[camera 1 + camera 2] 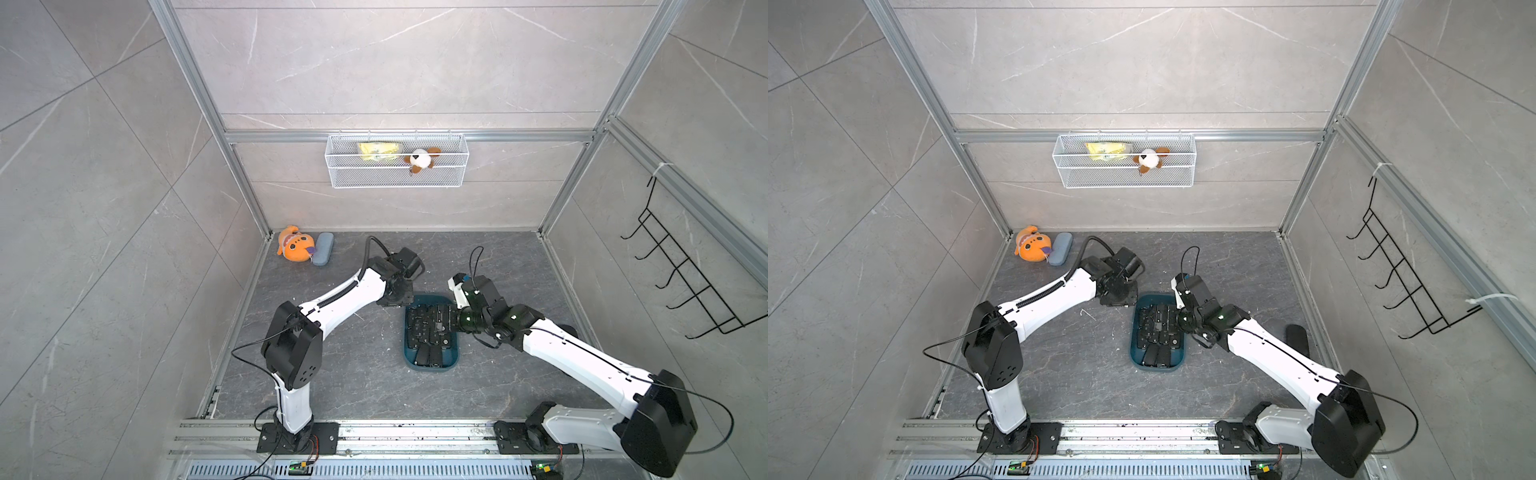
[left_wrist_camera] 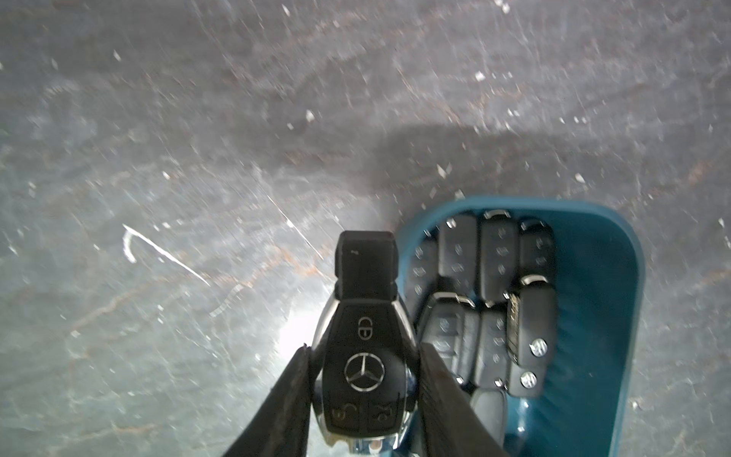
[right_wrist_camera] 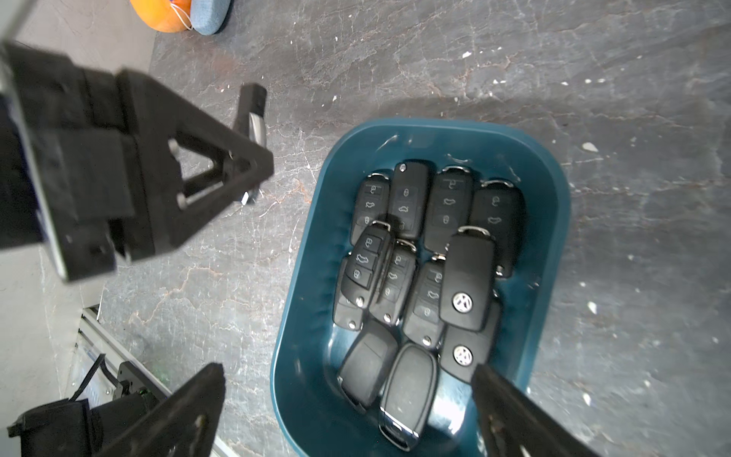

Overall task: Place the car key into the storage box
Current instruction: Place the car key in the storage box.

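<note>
The left end effector (image 2: 364, 352) is clamped on the black car key (image 2: 366, 316) with a chrome edge and a star emblem, and its two fingers press the sides of the key. The key hangs over the dark grey stone-patterned counter (image 1: 332, 374), just beside the rim of the dark teal plastic storage box (image 2: 621, 277), and it is not inside. The box, rectangular with rounded corners, lies in the middle of the counter in both top views. Many black key fobs (image 3: 415, 257) cover most of its floor, some lying on others. The right end effector (image 3: 346, 368) hangs over the box with its fingers wide apart and holds nothing. In the far left corner an orange plush toy (image 1: 293, 245) lies just beside a pale blue oblong case (image 1: 323, 248). On the back wall hangs a white wire-mesh basket (image 1: 397, 176) with a yellow packet (image 1: 380, 151) and a small brown-and-white plush (image 1: 420, 160).
</note>
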`<state>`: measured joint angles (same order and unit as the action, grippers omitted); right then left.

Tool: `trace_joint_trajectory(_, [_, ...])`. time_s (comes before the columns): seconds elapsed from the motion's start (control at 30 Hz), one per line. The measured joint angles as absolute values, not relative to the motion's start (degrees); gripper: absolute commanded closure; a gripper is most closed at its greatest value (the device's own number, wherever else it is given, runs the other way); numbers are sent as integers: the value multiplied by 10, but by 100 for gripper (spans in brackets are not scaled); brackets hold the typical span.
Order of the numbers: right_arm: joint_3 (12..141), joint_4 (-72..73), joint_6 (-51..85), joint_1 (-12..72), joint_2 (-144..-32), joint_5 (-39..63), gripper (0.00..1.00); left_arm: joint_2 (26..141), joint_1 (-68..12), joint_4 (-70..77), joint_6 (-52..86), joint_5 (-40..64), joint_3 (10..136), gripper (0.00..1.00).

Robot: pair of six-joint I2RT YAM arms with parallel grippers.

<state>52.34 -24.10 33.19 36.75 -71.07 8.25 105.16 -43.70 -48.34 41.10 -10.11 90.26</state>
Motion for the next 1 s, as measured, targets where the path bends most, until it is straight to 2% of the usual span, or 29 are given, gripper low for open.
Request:
trace_joint_trajectory(0.6, [413, -322, 348, 368, -519, 38, 0, 1043, -602, -444, 552, -135, 849, 62])
trace_joint_trajectory(1.0, [374, -373, 379, 368, -446, 12, 1, 1124, -621, -427, 562, -129, 854, 62])
